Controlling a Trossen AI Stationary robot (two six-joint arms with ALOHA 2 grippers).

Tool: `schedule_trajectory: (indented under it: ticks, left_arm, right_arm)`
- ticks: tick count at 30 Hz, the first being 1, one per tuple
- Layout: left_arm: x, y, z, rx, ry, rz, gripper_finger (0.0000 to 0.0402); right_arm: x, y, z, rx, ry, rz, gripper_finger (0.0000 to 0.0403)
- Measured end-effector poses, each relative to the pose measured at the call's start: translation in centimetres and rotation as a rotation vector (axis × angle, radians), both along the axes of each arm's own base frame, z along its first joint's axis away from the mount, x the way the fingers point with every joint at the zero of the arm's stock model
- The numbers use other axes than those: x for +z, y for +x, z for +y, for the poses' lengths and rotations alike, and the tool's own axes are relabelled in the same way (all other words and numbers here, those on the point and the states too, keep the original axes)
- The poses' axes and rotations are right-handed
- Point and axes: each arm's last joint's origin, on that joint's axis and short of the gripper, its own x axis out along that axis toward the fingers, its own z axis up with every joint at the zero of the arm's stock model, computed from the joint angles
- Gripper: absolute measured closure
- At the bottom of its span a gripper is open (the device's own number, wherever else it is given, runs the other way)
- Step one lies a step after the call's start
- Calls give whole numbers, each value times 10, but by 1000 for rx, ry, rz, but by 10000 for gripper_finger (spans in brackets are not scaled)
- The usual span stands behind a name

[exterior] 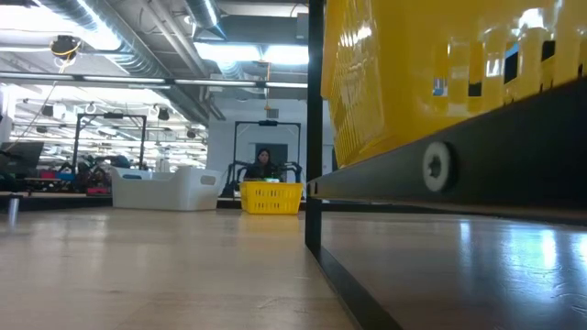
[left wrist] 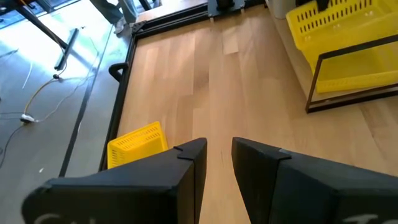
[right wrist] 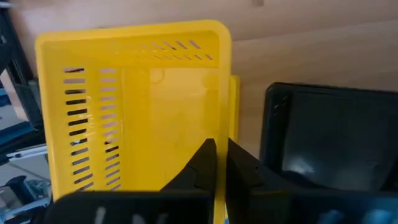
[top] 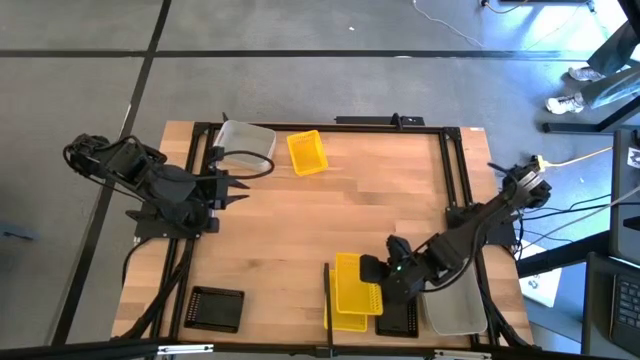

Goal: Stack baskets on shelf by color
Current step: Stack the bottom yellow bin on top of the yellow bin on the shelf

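Right wrist view: right gripper [right wrist: 219,163] has its fingers [right wrist: 200,163] nearly together astride the rim of one yellow basket held above another; left gripper [left wrist: 219,163] fingers apart, holding nothing.

My left arm [top: 150,185]: matte black, chunky jointed segments, black cable loop at far-left joint. My right arm [top: 470,232]: same black build, slimmer links, cable bundle near shoulder, small green light on wrist. Left gripper [left wrist: 217,165]: two broad black wedge fingers, flat faces, stepped ridge on top. Right gripper [right wrist: 219,165]: two narrow black pointed fingers.
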Motion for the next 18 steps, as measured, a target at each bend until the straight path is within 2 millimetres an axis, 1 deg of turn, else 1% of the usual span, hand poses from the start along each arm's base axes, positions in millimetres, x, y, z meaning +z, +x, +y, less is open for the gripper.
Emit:
schedule_trajectory:
  ticks: [3,9,13,18]
  left_arm:
    - [0,0,0,0,-1,0,333]
    - [0,0,0,1,-1,0,333]
    - [0,0,0,0,1,0,333]
    - [0,0,0,0,2,1,333]
  right_arm:
    - [-8,10,7,4,23,-29,391]
    - [-27,23,18,14,35,-24,391]
    - [-32,29,22,16,45,-38,391]
    - [-34,32,24,52,30,-61,387]
